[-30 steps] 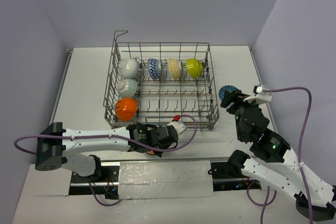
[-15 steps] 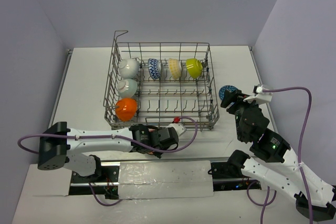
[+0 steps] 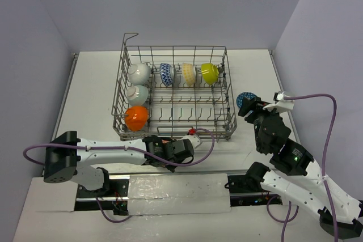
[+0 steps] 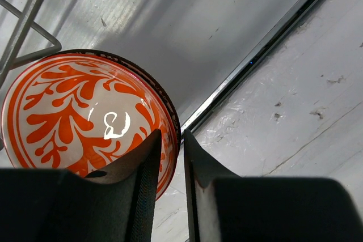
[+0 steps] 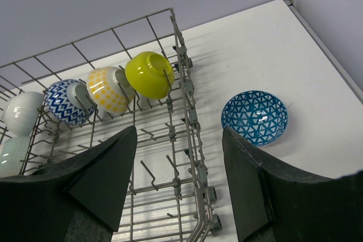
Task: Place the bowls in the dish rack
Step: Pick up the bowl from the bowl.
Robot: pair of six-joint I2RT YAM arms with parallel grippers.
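Observation:
A red-white bowl (image 4: pixel 85 117) fills the left wrist view, its dark rim between the narrow jaws of my left gripper (image 4: pixel 172 140), by the table's near edge in front of the dish rack (image 3: pixel 229 83). In the top view that gripper (image 3: pixel 168 153) covers most of the bowl. In the rack, standing on edge, are a white bowl (image 3: pixel 139 72), a blue-white one (image 3: pixel 166 74), a pale yellow one (image 3: pixel 189 73), a lime one (image 3: pixel 209 73), another white one (image 3: pixel 138 93) and an orange one (image 3: pixel 136 117). My right gripper (image 5: pixel 178 140) hangs open to the right of the rack. A blue patterned bowl (image 5: pixel 254 117) lies on the table beside it.
The rack's raised corner loop (image 3: pixel 130 35) stands at its far left. A metal rail (image 4: pixel 266 43) runs along the table's near edge under the left gripper. Purple walls close in on the table's far side and both flanks. Cables trail from both wrists.
The left arm has shifted slightly to the right over the red-white bowl. The right arm has not moved.

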